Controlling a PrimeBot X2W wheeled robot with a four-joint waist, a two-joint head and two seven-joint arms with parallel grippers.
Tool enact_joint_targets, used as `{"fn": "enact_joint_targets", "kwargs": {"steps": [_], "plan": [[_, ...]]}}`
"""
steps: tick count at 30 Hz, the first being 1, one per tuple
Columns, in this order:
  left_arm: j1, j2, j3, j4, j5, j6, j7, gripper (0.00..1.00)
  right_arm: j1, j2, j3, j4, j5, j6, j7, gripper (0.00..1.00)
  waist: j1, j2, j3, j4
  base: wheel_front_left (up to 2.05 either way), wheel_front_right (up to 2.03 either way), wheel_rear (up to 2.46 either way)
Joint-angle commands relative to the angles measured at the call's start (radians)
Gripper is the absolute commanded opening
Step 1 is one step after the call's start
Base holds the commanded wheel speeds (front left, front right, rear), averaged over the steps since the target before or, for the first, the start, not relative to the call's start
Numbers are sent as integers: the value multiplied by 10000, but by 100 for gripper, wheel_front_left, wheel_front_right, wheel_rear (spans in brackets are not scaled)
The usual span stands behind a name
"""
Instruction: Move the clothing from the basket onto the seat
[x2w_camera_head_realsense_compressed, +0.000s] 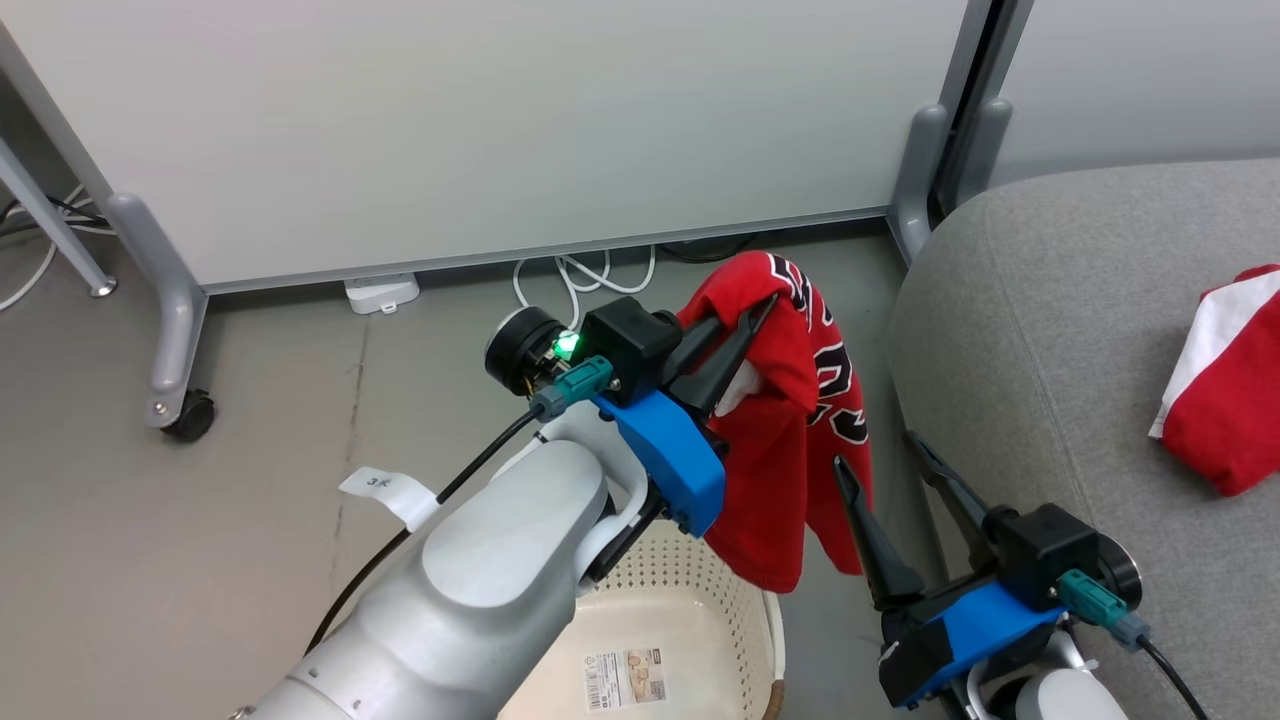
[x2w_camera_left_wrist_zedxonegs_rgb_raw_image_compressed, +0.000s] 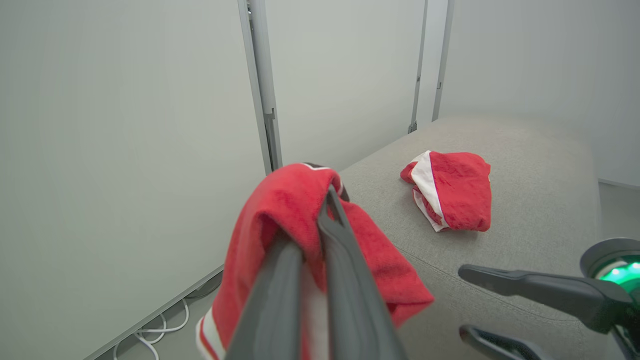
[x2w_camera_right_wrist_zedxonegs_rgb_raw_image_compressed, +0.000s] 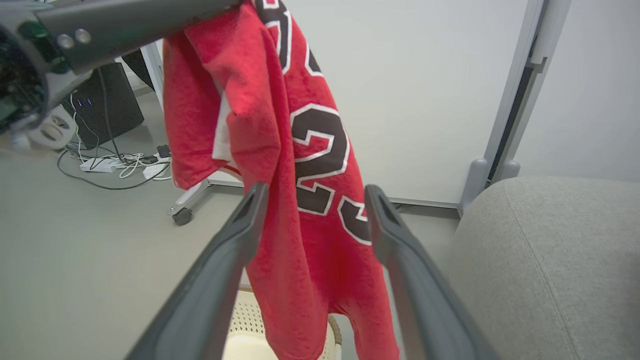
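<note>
- The left hand (x2w_camera_head_realsense_compressed: 765, 308), at centre frame in the head view, is clenched on the top fold of the lettered garment (x2w_camera_head_realsense_compressed: 790, 450), its fingers pointing to the upper right.
- The garment drapes over the fingertips and hangs straight down. Its long axis is vertical, and its hem is over the right rim of the basket (x2w_camera_head_realsense_compressed: 690, 590) at the bottom centre.
- Its dark numerals run down its length on the side facing the seat (x2w_camera_head_realsense_compressed: 1050, 330).
- The right hand (x2w_camera_head_realsense_compressed: 875, 450), at lower right, is spread wide and holds nothing. It is near the garment's lower edge, and I cannot tell if they touch.
- The second garment (x2w_camera_head_realsense_compressed: 1225, 380) lies crumpled on the seat at the right edge, well apart from both hands, with its white panel to the upper left.
</note>
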Motion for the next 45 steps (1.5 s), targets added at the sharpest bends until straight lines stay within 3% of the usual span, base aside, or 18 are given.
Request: {"fn": "enact_joint_targets", "kwargs": {"steps": [1, 19, 27, 40, 41, 42, 44, 45], "plan": [[-123, 2, -60, 29, -89, -9, -50, 0, 100, -12, 31, 23, 86, 5, 26, 100, 1, -1, -10, -12, 0, 0, 0], [-318, -19, -504, 88, -548, -9, -50, 0, -370, -12, 522, 438, 173, 5, 440, 100, 1, -1, 100, -50, 0, 0, 0], [-407, -18, -623, 5, -620, -9, -50, 0, -1430, -12, 947, 1767, 74, 5, 810, 100, 1, -1, 131, -45, 0, 0, 0], [-482, -19, -853, -98, -762, -9, -50, 0, -3340, -12, 1962, 4285, 433, 5, 65, 100, 1, -1, 146, 27, 0, 0, 0], [-486, -18, -874, -104, -766, -9, -50, 0, -3451, -14, 2034, 4435, 489, 5, -10, 86, 1, -1, 145, 23, 0, 0, 0], [-486, -19, -896, -108, -780, -9, -50, 0, -3565, -14, 2098, 4573, 523, 5, -97, 44, 1, -1, 139, 19, 0, 0, 0], [-480, -19, -935, -108, -806, -9, -50, 0, -3715, -14, 2183, 4826, 586, 5, -264, 0, 1, -1, 123, 14, 0, 0, 0], [-478, -18, -954, -102, -827, -9, -52, 0, -3762, -14, 2232, 4940, 613, 5, -333, 0, 1, -1, 115, 13, 0, 0, 0]]}}
